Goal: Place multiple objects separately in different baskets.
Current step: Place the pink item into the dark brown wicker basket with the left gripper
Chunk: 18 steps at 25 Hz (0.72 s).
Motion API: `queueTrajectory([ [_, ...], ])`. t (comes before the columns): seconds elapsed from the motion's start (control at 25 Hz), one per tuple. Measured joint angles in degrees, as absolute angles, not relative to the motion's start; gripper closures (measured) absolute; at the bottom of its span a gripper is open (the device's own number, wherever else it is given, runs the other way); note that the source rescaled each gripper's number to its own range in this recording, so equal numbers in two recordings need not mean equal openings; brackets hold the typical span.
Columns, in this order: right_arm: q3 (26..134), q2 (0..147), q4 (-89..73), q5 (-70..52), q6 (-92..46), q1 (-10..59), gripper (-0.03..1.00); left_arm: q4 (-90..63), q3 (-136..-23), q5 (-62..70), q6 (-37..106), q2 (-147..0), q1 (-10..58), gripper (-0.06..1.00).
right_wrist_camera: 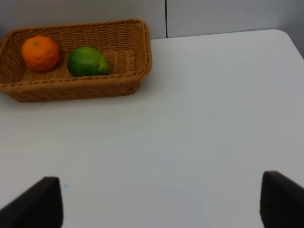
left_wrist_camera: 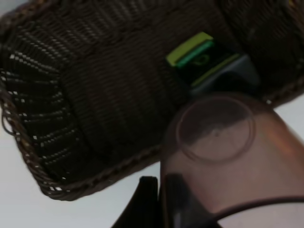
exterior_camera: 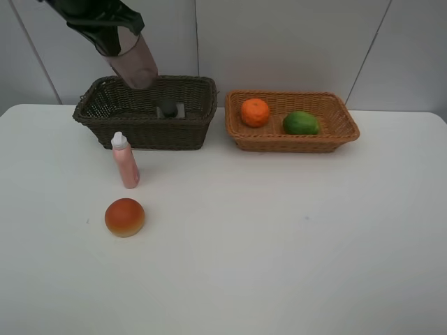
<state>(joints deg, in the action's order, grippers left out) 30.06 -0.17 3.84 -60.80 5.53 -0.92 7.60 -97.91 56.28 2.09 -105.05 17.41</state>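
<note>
White table [exterior_camera: 279,244] carries a deep, dark brown wicker basket [exterior_camera: 143,132] at its far edge, toward the left corner. The left gripper [exterior_camera: 115,35] is clamped on the translucent purple cup [exterior_camera: 136,64], tilted over the basket's far rim; released here, it could clip the rim and roll out, or knock the dark grey box [exterior_camera: 170,109] inside. The right gripper [right_wrist_camera: 161,204] hangs with fingers apart, empty.
</note>
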Motion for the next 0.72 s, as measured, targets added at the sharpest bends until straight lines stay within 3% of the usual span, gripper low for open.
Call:
queueTrajectory([
  [0.36,30.1,-0.2,3.8,-60.8,5.5,-0.9,0.13,7.6,-97.9,49.6,2.1,-108.9,9.6,0.94],
  [0.72,30.1,-0.2,3.8,-60.8,5.5,-0.9,0.13,9.1,-97.9,42.1,-4.4,-117.4,8.2,0.94],
])
